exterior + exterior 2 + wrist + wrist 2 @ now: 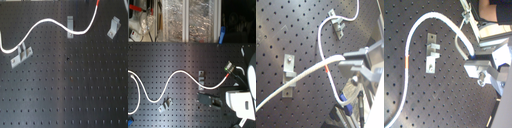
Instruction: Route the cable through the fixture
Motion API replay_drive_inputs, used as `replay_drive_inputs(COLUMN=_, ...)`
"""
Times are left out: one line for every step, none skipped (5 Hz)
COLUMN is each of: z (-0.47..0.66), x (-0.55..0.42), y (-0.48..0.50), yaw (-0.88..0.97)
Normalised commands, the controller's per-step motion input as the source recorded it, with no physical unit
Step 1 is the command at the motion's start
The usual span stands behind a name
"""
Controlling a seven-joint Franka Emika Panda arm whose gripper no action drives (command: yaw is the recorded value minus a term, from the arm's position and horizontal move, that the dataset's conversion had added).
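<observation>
The white cable [47, 21] snakes across the black pegboard in the first exterior view, its red band [97, 4] lifted at the top edge. The fixture [113, 26], a small slanted silver bracket, stands free to the right of that end with no cable in it. In the second exterior view my gripper [230, 67] is shut on the cable beyond the red band [229, 74]. In the first wrist view the cable [306, 75] runs to my fingers [352, 56], with the red band [329, 63] at the left edge. The red band also shows in the second wrist view [410, 62].
A longer two-pronged bracket [20, 55] stands beside the cable at the first exterior view's left. A narrow straight clip [70, 23] stands beside the cable's middle dip. One silver bracket shows in the first wrist view. Clutter and foil-wrapped boxes [188, 20] lie behind the board.
</observation>
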Motion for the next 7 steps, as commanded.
replay_drive_inputs(z=0.32, x=0.027, y=-0.333, yaw=-0.15)
replay_drive_inputs(z=0.39, x=0.016, y=-0.303, yaw=-0.15)
replay_drive_inputs(z=0.4, x=0.074, y=-0.291, yaw=-0.15)
replay_drive_inputs(z=0.24, x=0.056, y=-0.249, yaw=-0.14)
replay_drive_inputs(z=0.23, x=-0.236, y=-0.231, yaw=-0.08)
replay_drive_inputs(z=0.21, x=-0.262, y=-0.065, yaw=-0.03)
replay_drive_inputs(z=0.21, x=-0.136, y=0.061, yaw=-0.08)
